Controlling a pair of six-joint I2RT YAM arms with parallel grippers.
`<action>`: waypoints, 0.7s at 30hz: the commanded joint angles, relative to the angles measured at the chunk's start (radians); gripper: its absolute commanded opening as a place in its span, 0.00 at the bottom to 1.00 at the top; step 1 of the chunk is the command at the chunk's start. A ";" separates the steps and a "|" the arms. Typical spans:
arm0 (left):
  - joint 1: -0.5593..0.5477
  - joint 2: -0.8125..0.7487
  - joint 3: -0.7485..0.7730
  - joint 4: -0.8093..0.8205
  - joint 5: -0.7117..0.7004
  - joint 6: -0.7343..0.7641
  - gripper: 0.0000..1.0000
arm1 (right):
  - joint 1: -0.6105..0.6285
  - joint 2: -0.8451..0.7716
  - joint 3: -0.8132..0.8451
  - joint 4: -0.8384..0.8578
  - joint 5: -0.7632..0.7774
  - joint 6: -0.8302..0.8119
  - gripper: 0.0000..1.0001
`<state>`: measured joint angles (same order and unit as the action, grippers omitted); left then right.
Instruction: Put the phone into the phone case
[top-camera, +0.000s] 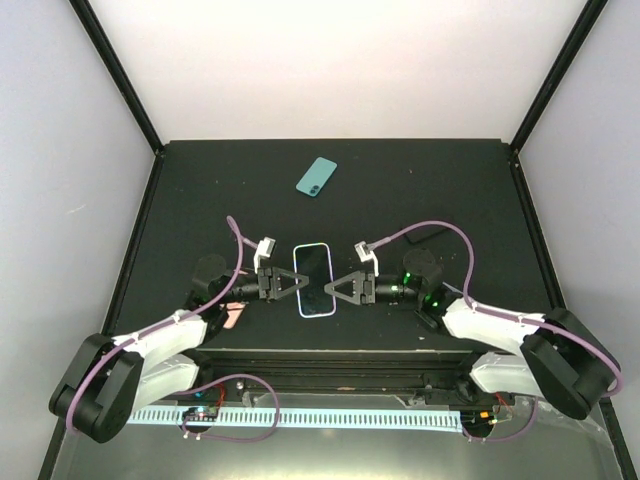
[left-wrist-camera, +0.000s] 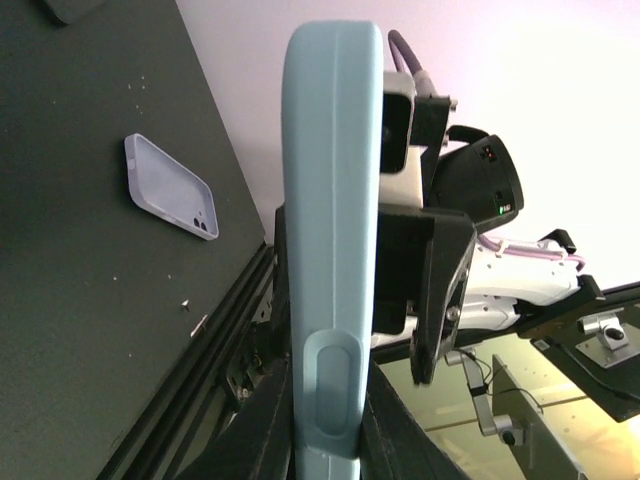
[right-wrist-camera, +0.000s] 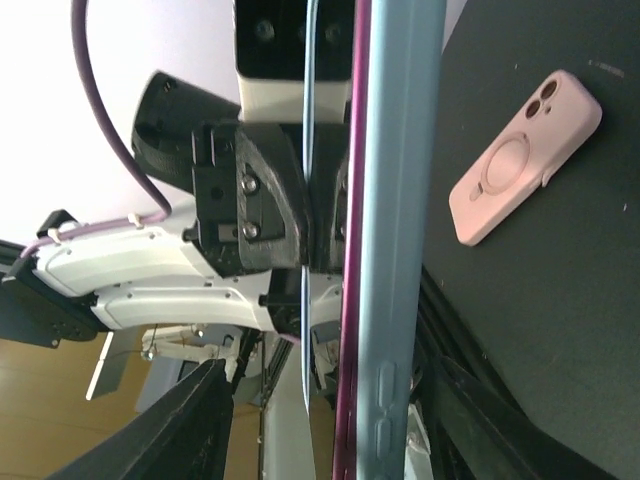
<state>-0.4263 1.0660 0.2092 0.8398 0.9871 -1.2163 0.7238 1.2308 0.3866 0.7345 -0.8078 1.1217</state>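
Risking a drop of the light blue-cased phone (top-camera: 313, 280).
The left gripper (top-camera: 297, 283) clamped its edge; the right gripper (top-camera: 329, 287) showed no clear hold, so it could pivot. The teal phone (top-camera: 316, 177) lay far back, the lavender case (left-wrist-camera: 170, 187) empty, apart.
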 joint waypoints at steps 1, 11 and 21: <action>0.005 -0.032 0.067 0.045 -0.013 0.017 0.02 | 0.044 -0.032 0.013 -0.084 0.028 -0.041 0.53; 0.005 -0.075 0.100 -0.061 -0.039 0.083 0.02 | 0.052 -0.095 -0.006 -0.146 0.056 0.003 0.37; 0.004 -0.096 0.168 -0.417 -0.109 0.351 0.02 | 0.053 -0.128 -0.002 -0.186 0.080 0.095 0.02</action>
<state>-0.4263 1.0054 0.2947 0.6201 0.9539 -1.0878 0.7731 1.1393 0.3843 0.5663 -0.7513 1.1454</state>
